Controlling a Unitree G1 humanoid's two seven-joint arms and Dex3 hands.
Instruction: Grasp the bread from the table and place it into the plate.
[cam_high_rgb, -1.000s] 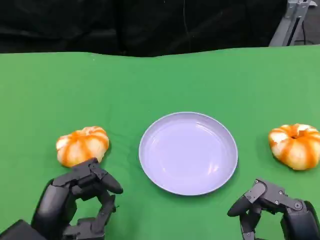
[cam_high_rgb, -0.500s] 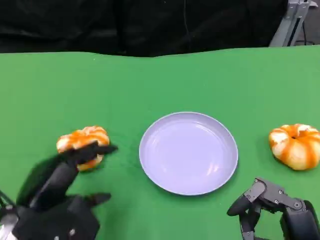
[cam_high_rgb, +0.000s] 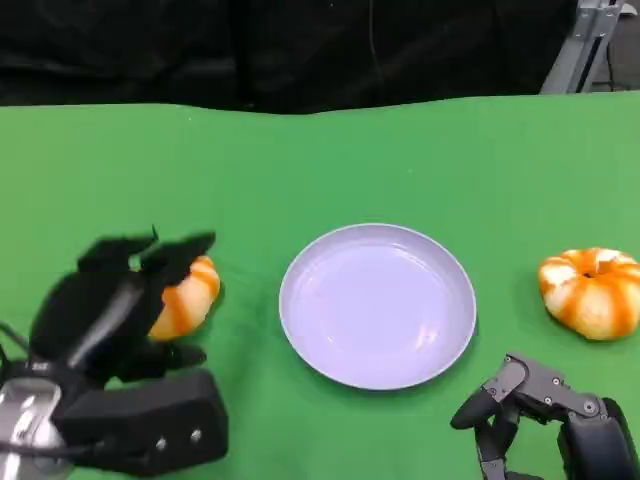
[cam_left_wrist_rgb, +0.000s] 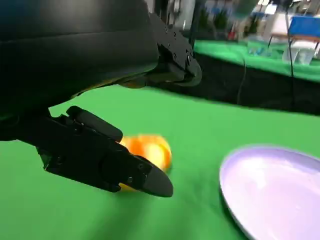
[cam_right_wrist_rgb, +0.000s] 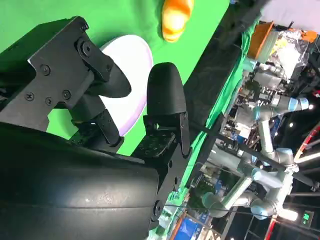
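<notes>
- Right hand (cam_high_rgb: 545, 405), lower right of the frame, holds nothing, fingers curled in.
- Left hand (cam_high_rgb: 110, 300), at left, fingers spread over the bread (cam_high_rgb: 185, 300) on the green desk (cam_high_rgb: 400, 160), not gripping it.
- Plate (cam_high_rgb: 377, 305) at centre; second bread (cam_high_rgb: 592, 292) at right.
- No readable writing.

An orange-and-white pumpkin-shaped bread (cam_high_rgb: 188, 298) sits left of an empty lavender plate (cam_high_rgb: 377, 304); a matching bread (cam_high_rgb: 591, 292) lies well right.

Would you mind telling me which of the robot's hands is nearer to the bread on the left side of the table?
The left hand. Its fingers reach over that bread. The right hand sits at the table's near right edge, to the right of the plate.
</notes>
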